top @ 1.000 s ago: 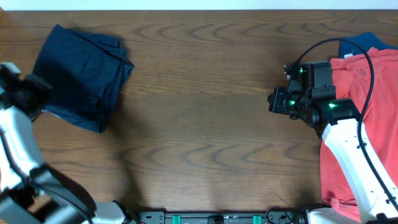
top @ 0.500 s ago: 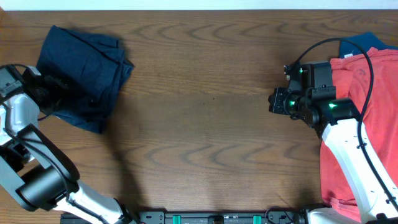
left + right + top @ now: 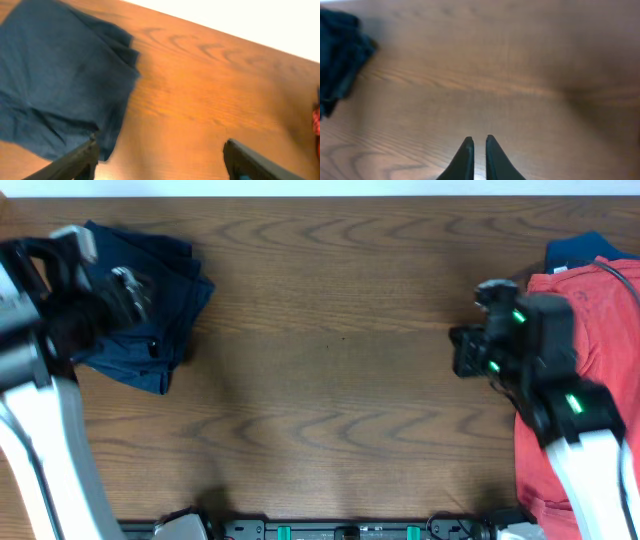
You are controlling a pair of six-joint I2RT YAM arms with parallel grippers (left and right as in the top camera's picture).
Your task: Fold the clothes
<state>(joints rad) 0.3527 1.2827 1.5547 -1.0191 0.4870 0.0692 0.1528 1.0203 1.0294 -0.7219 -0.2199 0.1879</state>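
The dark navy shorts [image 3: 150, 290] lie folded in a bundle at the table's far left; in the left wrist view the navy shorts [image 3: 60, 80] fill the upper left. My left gripper [image 3: 133, 292], blurred by motion, hovers over them. It [image 3: 160, 155] stands open, with only bare wood between its fingers [image 3: 80, 160]. My right gripper [image 3: 463, 352] hangs over the table's right side, beside the coral-red shirts [image 3: 600, 310]. It [image 3: 477, 147] is shut with nothing in it. The navy shorts [image 3: 340, 55] show far left in that view.
A brighter blue garment [image 3: 580, 248] peeks out behind the coral-red pile at the back right. The red pile runs down the right edge to the front. The wooden table [image 3: 330, 380] stretches between the two arms.
My left gripper has opened, letting go of the navy shorts, and its arm has swung up over them. The right arm has shifted slightly to the right.
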